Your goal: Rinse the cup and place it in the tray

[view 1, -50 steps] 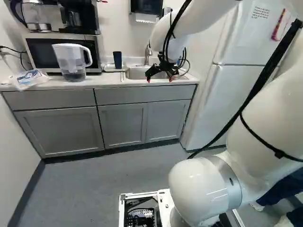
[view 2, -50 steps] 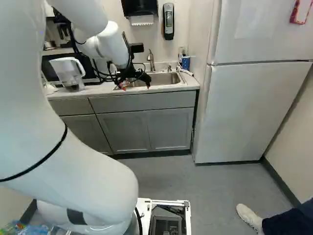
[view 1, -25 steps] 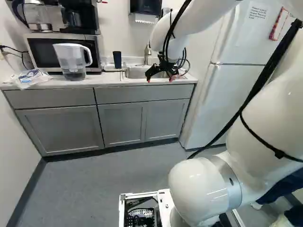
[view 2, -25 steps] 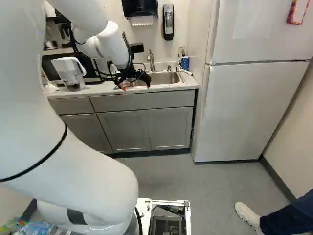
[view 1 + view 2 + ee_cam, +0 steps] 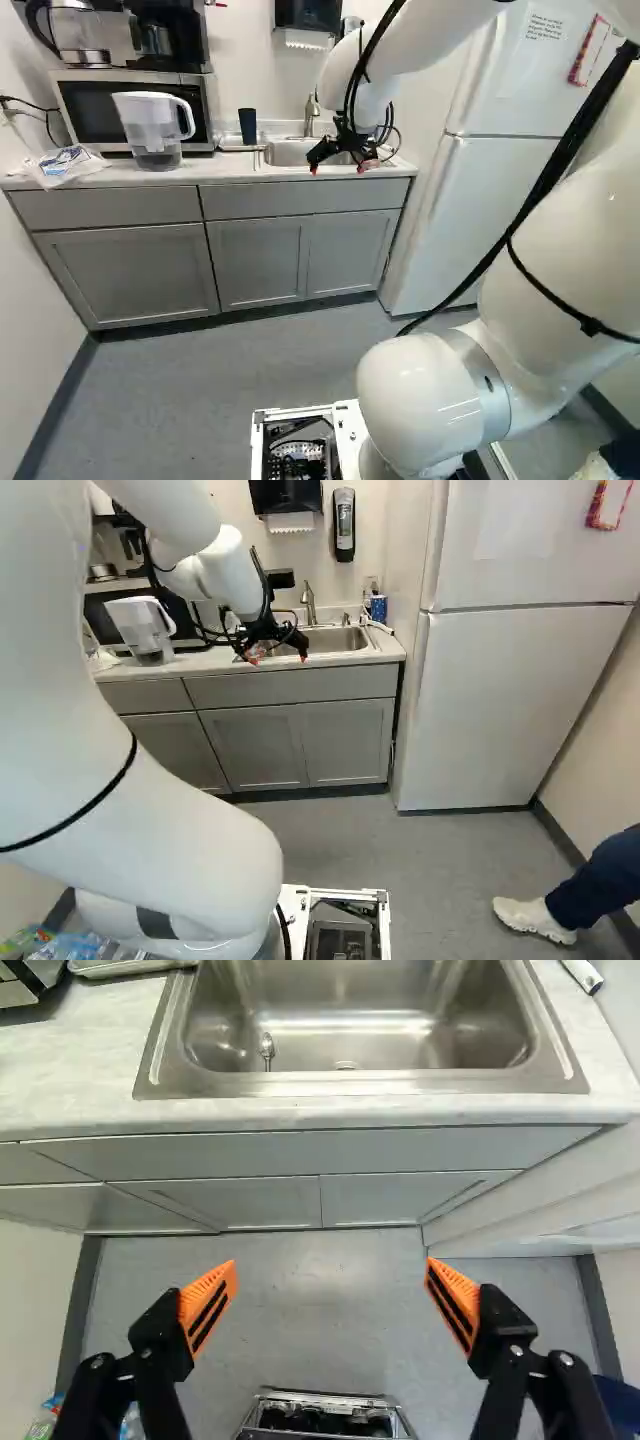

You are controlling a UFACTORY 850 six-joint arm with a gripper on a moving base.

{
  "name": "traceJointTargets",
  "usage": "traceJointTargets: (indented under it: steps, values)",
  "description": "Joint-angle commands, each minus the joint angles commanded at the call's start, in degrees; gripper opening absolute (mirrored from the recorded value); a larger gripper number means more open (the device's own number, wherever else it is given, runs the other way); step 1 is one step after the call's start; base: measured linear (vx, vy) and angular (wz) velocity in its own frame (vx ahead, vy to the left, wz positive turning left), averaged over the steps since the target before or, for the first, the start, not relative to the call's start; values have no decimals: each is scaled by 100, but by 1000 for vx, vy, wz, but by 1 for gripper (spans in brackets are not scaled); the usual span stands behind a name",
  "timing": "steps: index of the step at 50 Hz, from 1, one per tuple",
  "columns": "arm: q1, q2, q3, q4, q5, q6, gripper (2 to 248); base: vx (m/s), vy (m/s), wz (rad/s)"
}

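Observation:
In the left base view my gripper [image 5: 340,166] hangs over the counter's front edge by the sink [image 5: 290,153]. Its fingers stand wide apart in the wrist view, with nothing in the gripper [image 5: 332,1272]; the sink basin [image 5: 350,1040] lies ahead of them. A dark blue cup [image 5: 247,126] stands upright left of the sink, beside a flat tray-like piece [image 5: 236,148]. That piece's edge [image 5: 130,966] also shows by the sink in the wrist view.
A water pitcher [image 5: 155,130], microwave [image 5: 85,112] and plastic bag [image 5: 66,165] are on the counter. The faucet [image 5: 308,602] rises behind the sink; a blue container [image 5: 379,608] stands at its far right corner. The fridge [image 5: 510,710] is to the right.
The base has shifted very slightly, moving the fridge and counter a little in both base views. The arm keeps its pose and the fingers stay apart.

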Motion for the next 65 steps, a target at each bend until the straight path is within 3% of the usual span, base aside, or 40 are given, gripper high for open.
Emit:
traceJointTargets:
  steps: [33,65]
  values:
    - [-46,94,499,32,769,-26,247,0,0,0]
    - [-130,267,1420,90,2188,-74,247,0,0,0]
